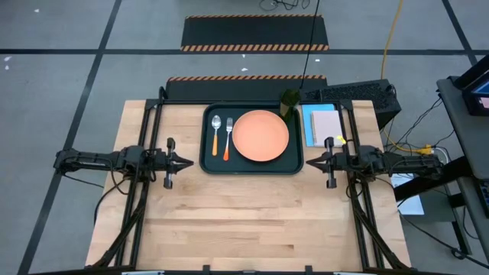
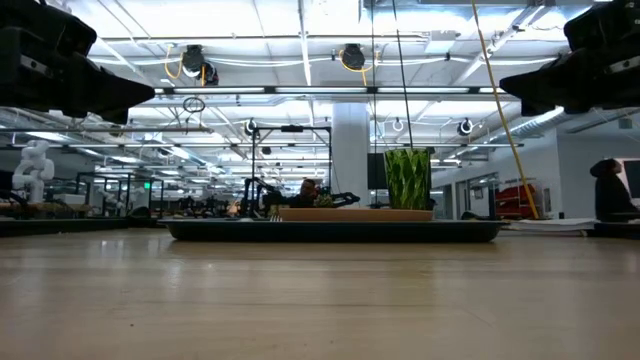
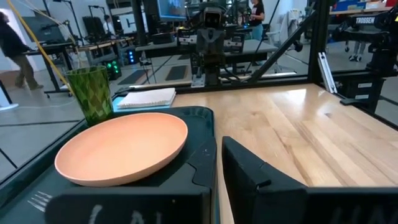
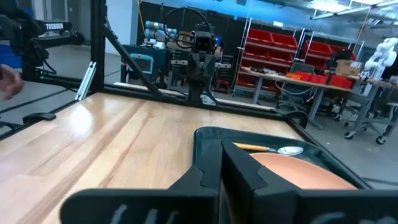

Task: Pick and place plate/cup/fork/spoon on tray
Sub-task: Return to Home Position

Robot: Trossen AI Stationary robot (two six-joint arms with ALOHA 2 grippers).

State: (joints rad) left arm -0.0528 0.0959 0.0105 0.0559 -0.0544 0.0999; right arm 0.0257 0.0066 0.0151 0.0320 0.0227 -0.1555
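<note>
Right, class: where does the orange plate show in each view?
High view: plate on the tray, right of the fork.
Low view: plate edge-on, cup rising behind it.
Left wrist view: plate in front of the cup.
Right wrist view: plate just past the right gripper.
Shared landmark: the tray.

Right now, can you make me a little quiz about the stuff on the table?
1. True or false: the cup stands on top of the plate.
2. What lies between the spoon and the plate? A a knife, B the fork, C a bowl.
3. Fill in: the notepad lies off the tray, on the ___ arm's side.

Key: 1 false, it stands beside the plate. 2 B. 3 right: the right hand waits on that side, the left hand across the tray.
</note>
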